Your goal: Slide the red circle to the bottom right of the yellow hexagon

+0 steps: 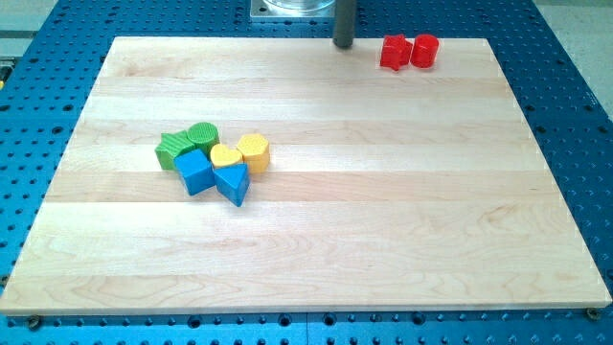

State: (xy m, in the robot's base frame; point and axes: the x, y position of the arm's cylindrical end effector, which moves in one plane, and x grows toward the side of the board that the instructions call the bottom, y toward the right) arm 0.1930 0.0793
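Observation:
The red circle (424, 50) sits near the view's top right edge of the wooden board, touching a red block (394, 52) on its left. The yellow hexagon (254, 151) lies left of centre in a cluster, touching a yellow heart (226, 156). My tip (343, 44) is at the view's top, a little left of the red block and not touching it, far from the cluster.
The cluster also holds a green circle (203, 136), another green block (174, 149), a blue block (194, 172) and a blue triangle (233, 182). The wooden board (383, 211) lies on a blue perforated table.

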